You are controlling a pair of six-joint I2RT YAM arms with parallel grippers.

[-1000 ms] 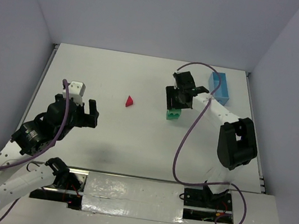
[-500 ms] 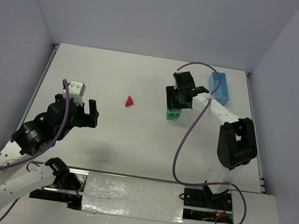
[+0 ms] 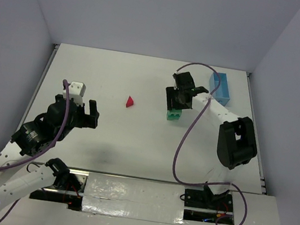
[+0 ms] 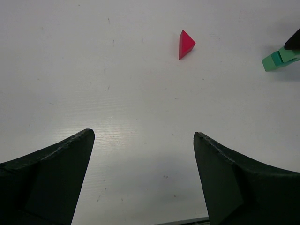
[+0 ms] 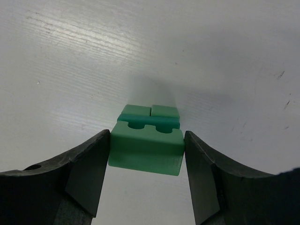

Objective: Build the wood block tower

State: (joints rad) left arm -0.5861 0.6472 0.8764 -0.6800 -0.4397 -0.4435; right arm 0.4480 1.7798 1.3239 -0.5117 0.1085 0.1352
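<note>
A green block with two half-round notches (image 5: 146,149) sits on top of a small stack of green blocks (image 5: 150,111) on the white table. My right gripper (image 5: 147,139) has its fingers against both sides of that top block. In the top view the right gripper (image 3: 175,106) covers most of the stack (image 3: 173,115). The red triangular piece (image 3: 130,102) lies alone on the table left of the stack; it also shows in the left wrist view (image 4: 186,44). My left gripper (image 4: 143,138) is open and empty above bare table at the near left (image 3: 84,114).
A light blue tray (image 3: 220,88) stands at the back right, just behind my right arm. The green stack shows at the right edge of the left wrist view (image 4: 277,59). Grey walls enclose the table on three sides.
My right gripper has stayed still over the green stack. The left arm and the red piece have not moved.
</note>
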